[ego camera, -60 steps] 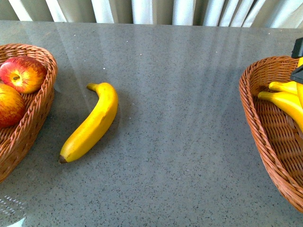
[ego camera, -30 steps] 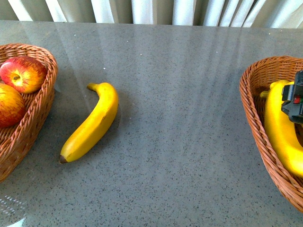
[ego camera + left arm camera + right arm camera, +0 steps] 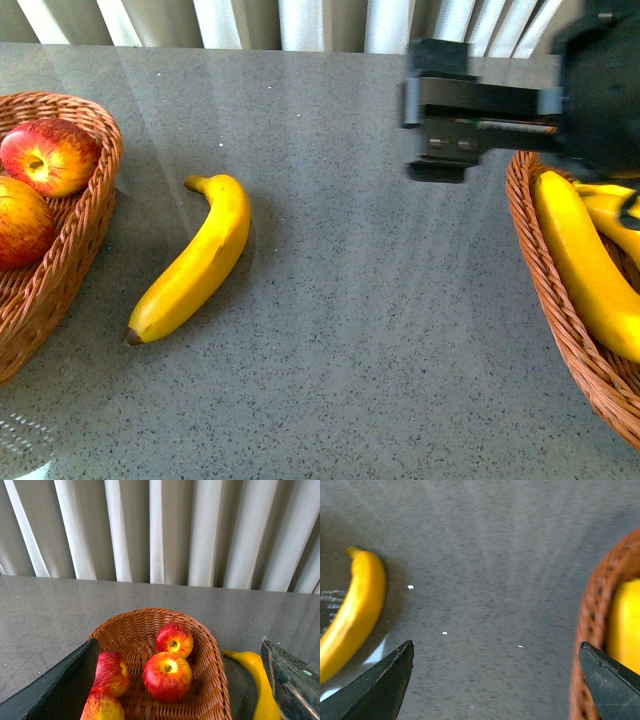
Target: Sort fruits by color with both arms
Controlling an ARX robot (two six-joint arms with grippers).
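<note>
A yellow banana (image 3: 195,260) lies on the grey table, left of centre; it also shows in the right wrist view (image 3: 355,610) and the left wrist view (image 3: 260,685). Four red apples (image 3: 48,155) (image 3: 20,222) sit in the left wicker basket (image 3: 95,215). The left wrist view shows several apples (image 3: 166,676) in that basket (image 3: 210,680). Bananas (image 3: 585,265) lie in the right wicker basket (image 3: 560,330). My right gripper (image 3: 425,112) is open and empty, above the table beside the right basket's left rim. My left gripper (image 3: 178,645) is open and empty above the apple basket, out of the front view.
Grey speckled table (image 3: 360,330) between the two baskets. Pale curtains (image 3: 160,530) hang behind the table's far edge. The right basket's rim (image 3: 592,615) sits close by the right gripper's finger (image 3: 612,680).
My right gripper has come up out of the right basket and moved left over the table. A banana it carried now lies in that basket. The table banana has not moved.
</note>
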